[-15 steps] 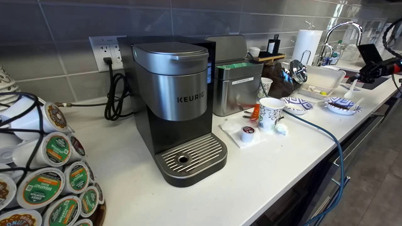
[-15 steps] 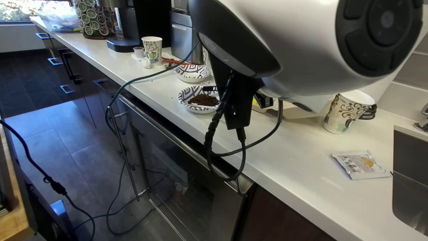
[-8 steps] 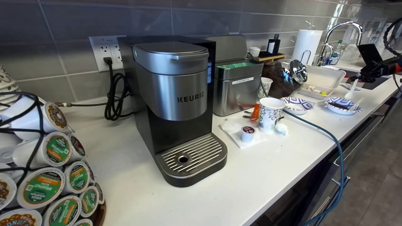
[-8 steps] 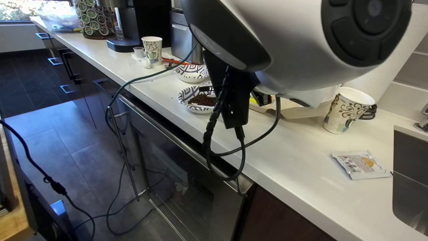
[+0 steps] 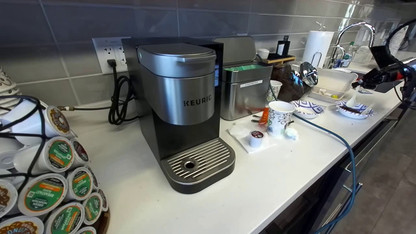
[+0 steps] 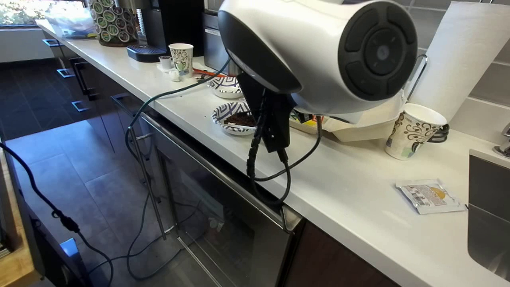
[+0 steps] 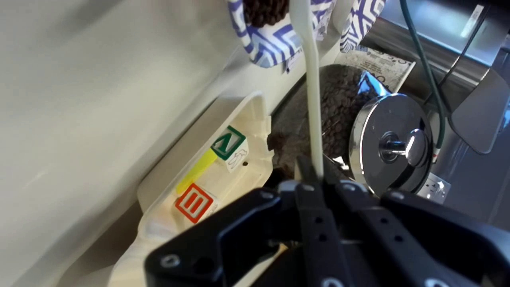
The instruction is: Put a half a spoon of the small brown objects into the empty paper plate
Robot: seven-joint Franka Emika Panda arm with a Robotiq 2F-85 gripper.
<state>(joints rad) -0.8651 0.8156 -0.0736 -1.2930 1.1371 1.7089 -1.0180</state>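
While your gripper (image 7: pixel 317 171) grasps the spoon (image 7: pixel 313 87): hard digging may twist it.
Beans (image 7: pixel 263 12): in the bowl (image 7: pixel 271 42).
Bowl: near the front edge of the counter (image 6: pixel 342 171); pushing low could tip it.

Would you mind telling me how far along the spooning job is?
Done: a white spoon is gripped in the hand. In progress: its scoop end is over or in the plate with small brown objects; its load is unclear. Left: probably getting half a spoonful and tipping it into the other paper plate, where I can make out none.
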